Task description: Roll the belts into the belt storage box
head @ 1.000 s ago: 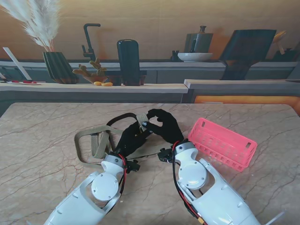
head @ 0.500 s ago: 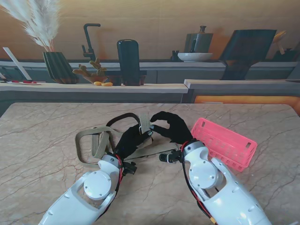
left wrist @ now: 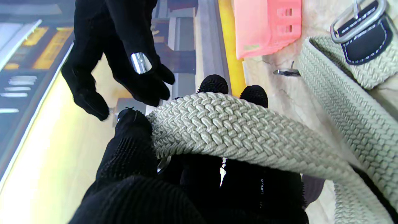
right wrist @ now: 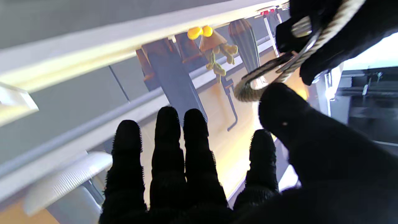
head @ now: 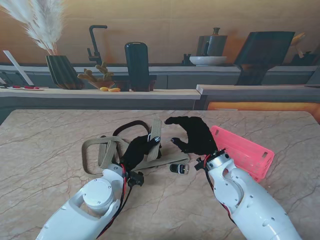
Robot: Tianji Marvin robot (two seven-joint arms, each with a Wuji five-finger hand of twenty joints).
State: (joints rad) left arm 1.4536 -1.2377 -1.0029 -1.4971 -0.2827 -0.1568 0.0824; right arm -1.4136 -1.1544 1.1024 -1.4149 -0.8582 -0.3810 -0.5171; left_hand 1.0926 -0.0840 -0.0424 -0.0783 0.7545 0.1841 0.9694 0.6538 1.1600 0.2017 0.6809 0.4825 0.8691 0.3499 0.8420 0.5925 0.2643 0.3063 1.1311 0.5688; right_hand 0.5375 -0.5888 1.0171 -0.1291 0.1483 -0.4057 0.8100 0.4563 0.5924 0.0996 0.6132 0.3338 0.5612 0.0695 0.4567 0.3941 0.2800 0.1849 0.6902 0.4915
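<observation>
A: Where's the beige woven belt (head: 131, 159) right now?

B: Lying in loose loops on the marble desk (head: 45, 150), left of centre. One end is lifted off the surface, standing up between the 2 arms. Its buckle end (head: 178, 168), dark tab and metal frame, lies flat on the desk, nearer to me than the raised strap.

A: Who's got the raised bit?

B: The left robot hand (head: 140, 149). From its wrist camera you can see the braided strap (left wrist: 230, 130) draped across the black-gloved fingers (left wrist: 214, 85), thumb pressed against the edge, so it's grasping the belt.

A: There's a darker strap too?

B: Yes, a dark brown belt (head: 131, 126) curves out behind the beige one, farther from me.

A: And the other hand?

B: The right robot hand (head: 194, 134) hovers just beside the lifted end, fingers spread and holding nothing. In its own wrist view the fingers (right wrist: 169, 146) are apart and bare.

A: The storage box?

B: The pink slotted basket (head: 247, 152) sits on the desk right of that hand, partly behind it.
</observation>
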